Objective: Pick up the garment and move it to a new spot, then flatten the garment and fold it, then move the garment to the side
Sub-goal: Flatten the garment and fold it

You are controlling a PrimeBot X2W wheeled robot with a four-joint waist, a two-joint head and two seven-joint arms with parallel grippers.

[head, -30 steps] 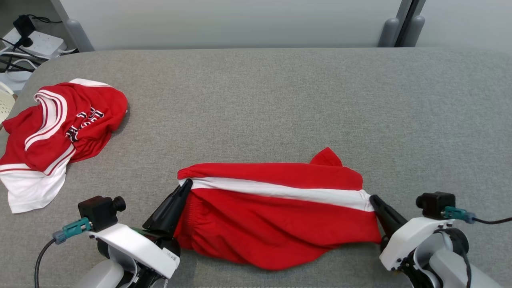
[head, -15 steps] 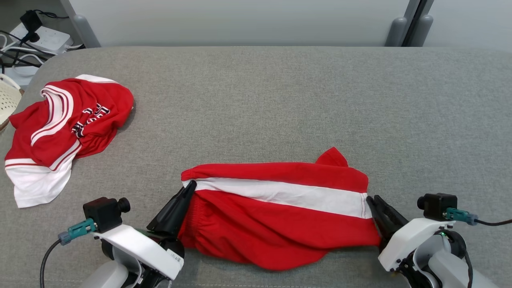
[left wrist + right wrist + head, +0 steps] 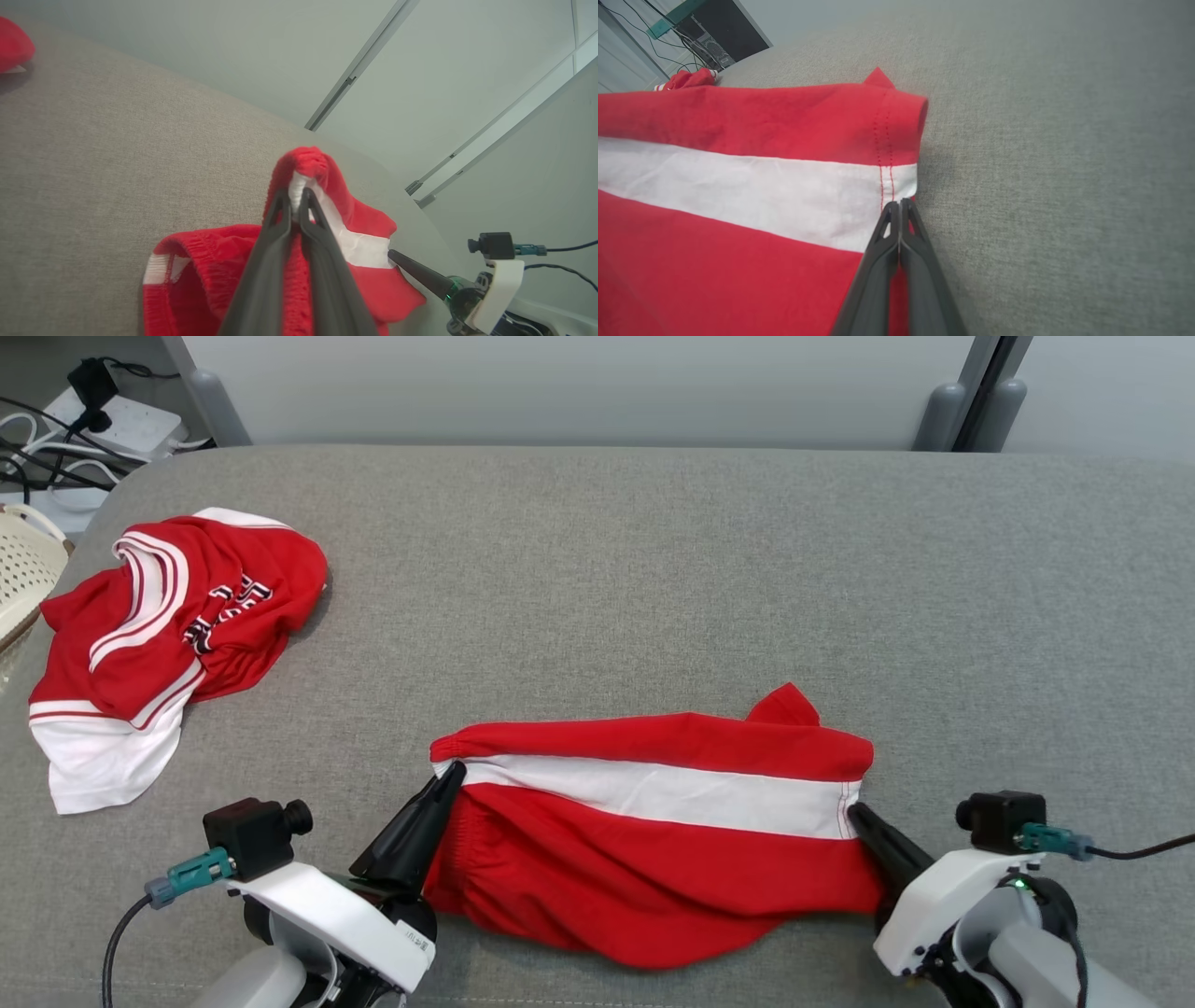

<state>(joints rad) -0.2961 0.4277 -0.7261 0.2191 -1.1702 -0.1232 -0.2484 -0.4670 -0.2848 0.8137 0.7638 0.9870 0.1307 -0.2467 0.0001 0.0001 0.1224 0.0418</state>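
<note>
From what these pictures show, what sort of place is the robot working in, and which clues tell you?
Probably an indoor lab or test room: a grey cloth-covered table, a plugged-in power strip off its far corner, and what looks like a computer tower.

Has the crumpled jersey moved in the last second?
No. The jersey slid right in the head view along with the table's corner and wall posts: camera motion.

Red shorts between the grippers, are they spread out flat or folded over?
Folded over lengthwise, not spread: the red shorts lie as one band, white side stripe on top, stretched between the left gripper and right gripper.
</note>
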